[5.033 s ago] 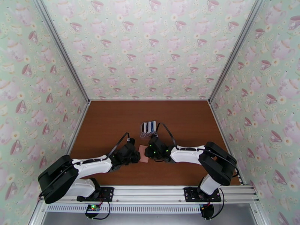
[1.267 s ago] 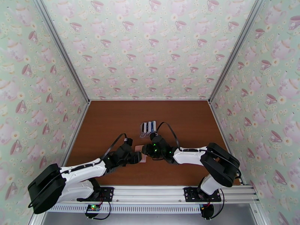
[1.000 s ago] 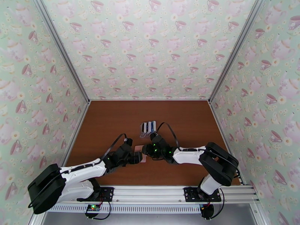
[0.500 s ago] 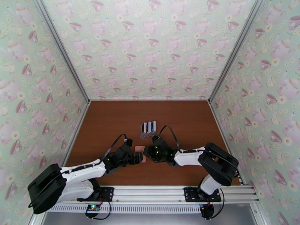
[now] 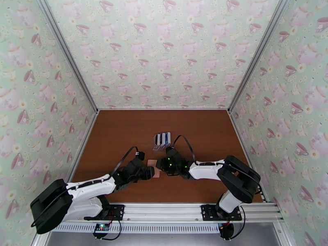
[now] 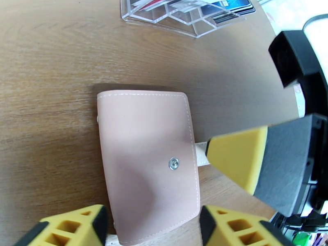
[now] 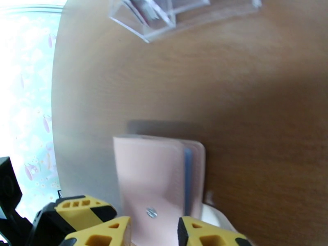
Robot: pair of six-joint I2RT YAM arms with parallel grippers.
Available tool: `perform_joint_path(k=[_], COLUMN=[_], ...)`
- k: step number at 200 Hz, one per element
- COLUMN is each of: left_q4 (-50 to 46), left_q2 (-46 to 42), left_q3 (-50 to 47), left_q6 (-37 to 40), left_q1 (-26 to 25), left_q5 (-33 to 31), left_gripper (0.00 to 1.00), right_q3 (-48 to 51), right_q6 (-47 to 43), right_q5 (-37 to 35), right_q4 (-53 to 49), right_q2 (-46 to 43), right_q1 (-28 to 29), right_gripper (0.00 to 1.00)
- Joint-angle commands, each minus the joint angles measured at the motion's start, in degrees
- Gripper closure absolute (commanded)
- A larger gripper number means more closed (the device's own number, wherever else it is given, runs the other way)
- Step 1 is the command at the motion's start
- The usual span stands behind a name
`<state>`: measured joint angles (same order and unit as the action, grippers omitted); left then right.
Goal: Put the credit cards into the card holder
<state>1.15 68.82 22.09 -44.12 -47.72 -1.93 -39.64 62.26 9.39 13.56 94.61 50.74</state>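
Left claw (image 6: 151, 218) straddles the pink card holder (image 6: 143, 152); right claw (image 7: 153, 226) is half-parted over its snap edge. I cannot tell if either grips. The holder lies folded on the counter (image 6: 49, 58). The credit cards (image 6: 229, 7) sit in the clear rack (image 6: 164, 19), but a blue one already shows inside the holder.

Clear slotted plastic rack (image 5: 162, 140) sits mid-table, upright, slots running side by side. Table (image 5: 123, 132) is brown wood-grain, matte. Teacup-and-teapot wallpaper (image 5: 164, 50) covers back and both side walls. Aluminium posts (image 5: 65, 54) run up the back corners, and an aluminium rail (image 5: 176, 210) spans the near edge.
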Motion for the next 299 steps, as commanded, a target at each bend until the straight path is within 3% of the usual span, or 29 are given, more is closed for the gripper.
perform_joint_path(k=[1,61,97,129,299], left_q4=[-1.0,-0.8,-1.1,-1.1,0.7], left_q2=[1.3,3.9,4.6,4.7,3.4], left_q3=[-0.1,0.0,0.1,-0.1,-0.5], left_q6=[0.3,0.3,0.2,0.2,0.4], left_q1=[-0.1,-0.1,-0.1,-0.1,1.0], left_q5=[-1.1,-2.0,-2.5,-2.7,-1.0], left_gripper=[0.44,0.52,0.63,0.65,0.56], right_q3=[-1.8,-3.6,-4.3,-5.0,-2.6], right_q6=[-2.1,-3.3,-3.4,-3.6,-2.2], right_q5=[-1.4,-1.2,-0.8,-0.6,3.4], right_q4=[-3.1,-3.8,-3.6,-3.7,2.6], right_q2=[1.6,3.8,4.5,4.9,5.7], right_q1=[-0.8,-1.4,-1.4,-1.4,-1.4], right_gripper=[0.64,0.63,0.63,0.63,0.64])
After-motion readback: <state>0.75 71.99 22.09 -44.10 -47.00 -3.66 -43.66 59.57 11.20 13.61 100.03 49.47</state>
